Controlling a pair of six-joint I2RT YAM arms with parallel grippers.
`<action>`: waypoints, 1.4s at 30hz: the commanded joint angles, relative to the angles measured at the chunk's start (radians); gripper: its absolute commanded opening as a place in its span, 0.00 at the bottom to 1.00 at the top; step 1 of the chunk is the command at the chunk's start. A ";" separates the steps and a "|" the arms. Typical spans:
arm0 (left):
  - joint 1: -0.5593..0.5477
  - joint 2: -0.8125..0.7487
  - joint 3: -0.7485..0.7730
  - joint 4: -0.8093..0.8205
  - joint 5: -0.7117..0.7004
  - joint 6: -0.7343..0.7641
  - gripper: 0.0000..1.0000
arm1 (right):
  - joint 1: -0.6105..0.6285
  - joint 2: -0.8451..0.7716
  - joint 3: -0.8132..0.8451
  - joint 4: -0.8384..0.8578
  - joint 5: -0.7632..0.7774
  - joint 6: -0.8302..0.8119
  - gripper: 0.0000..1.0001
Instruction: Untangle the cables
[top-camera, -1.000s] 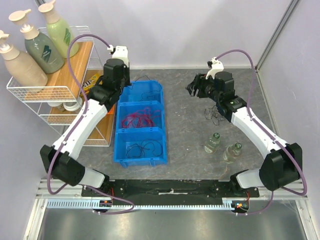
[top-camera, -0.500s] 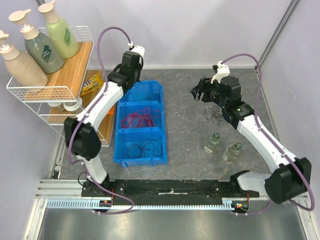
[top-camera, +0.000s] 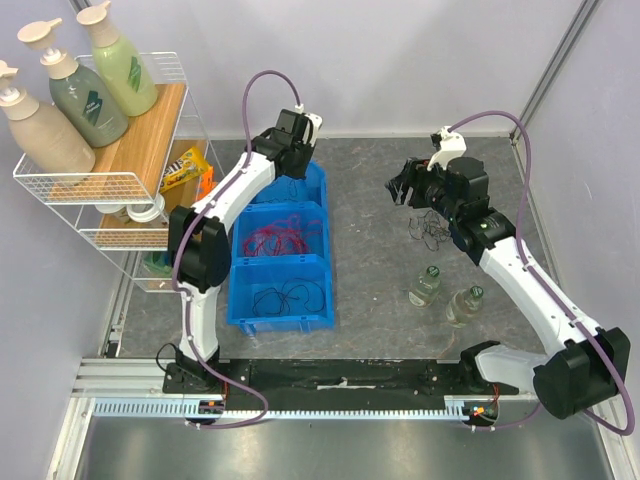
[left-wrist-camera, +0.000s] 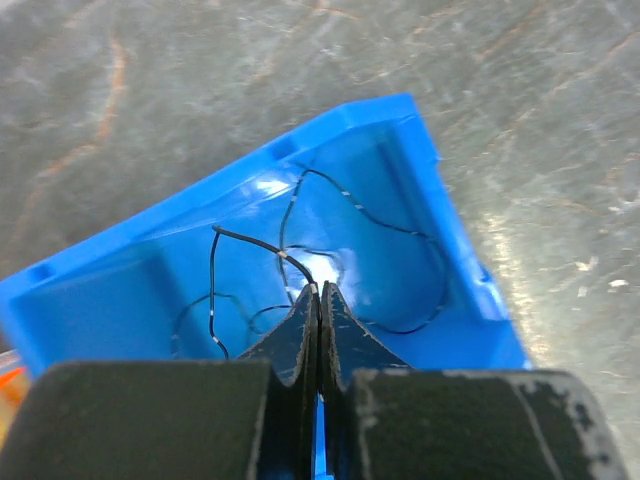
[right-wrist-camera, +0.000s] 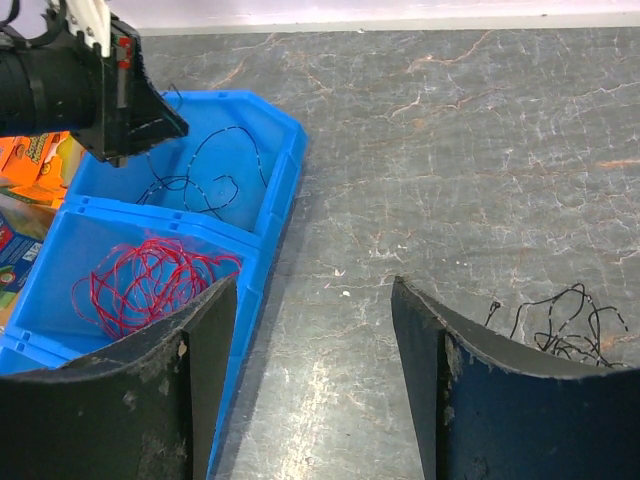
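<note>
Now the shut left gripper (left-wrist-camera: 318, 292) is hanging over the blue bin's (left-wrist-camera: 340, 115) black cable (left-wrist-camera: 250, 241); the open right gripper (right-wrist-camera: 312, 290) should grab the black tangle (right-wrist-camera: 560, 325).

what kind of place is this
Probably a robot lab test cell: two arms on a metal rail, plain walls around the table, a blue bin of cables and a wire rack.

A grey, marbled table (top-camera: 370, 290) lay under soft, even light. Pale lilac walls (top-camera: 400, 60) closed it at 12 and 3 o'clock, with a metal post (top-camera: 556, 65) slanting at 1. A white wire rack (top-camera: 70, 185) with a wooden shelf (top-camera: 140, 140) stood at 10. A slotted rail (top-camera: 330, 408) ran at 6.
</note>
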 joint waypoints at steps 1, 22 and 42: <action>0.049 0.036 0.053 -0.018 0.187 -0.211 0.02 | -0.002 -0.005 -0.004 0.004 0.011 -0.019 0.71; 0.152 -0.331 -0.224 0.249 0.617 -0.436 0.81 | -0.332 0.369 0.120 -0.366 0.344 0.159 0.77; -0.132 -0.450 -0.385 0.391 0.726 -0.460 0.66 | -0.372 0.489 0.024 -0.288 0.146 0.177 0.59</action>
